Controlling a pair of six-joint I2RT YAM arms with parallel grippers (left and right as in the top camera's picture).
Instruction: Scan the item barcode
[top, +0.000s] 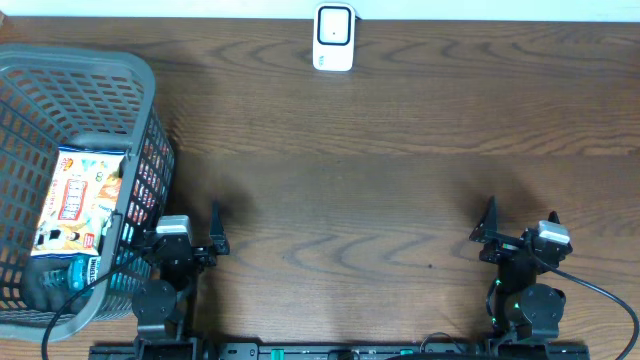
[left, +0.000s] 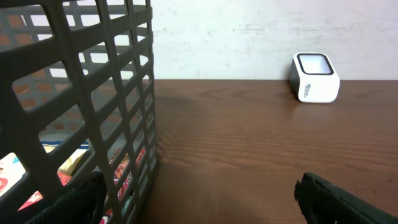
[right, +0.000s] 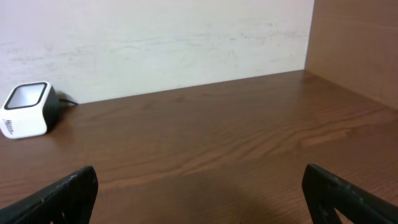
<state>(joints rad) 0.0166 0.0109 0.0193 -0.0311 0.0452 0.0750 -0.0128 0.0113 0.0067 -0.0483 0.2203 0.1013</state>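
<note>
nothing's done yet as far as i can tell. the snack packet (top: 78, 200) lies inside the grey basket (top: 90, 60) at the left edge of the overhead frame, not picked, not scanned. left gripper (left: 199, 208) and right gripper (right: 199, 202) both sit spread wide and empty along the bottom. left to do: grab it and show it to the white barcode scanner (top: 333, 38) at top centre. the basket wall stands between the left gripper and the packet, so probably an over-the-rim reach. something teal (top: 72, 272) lies just below the packet too.
</note>
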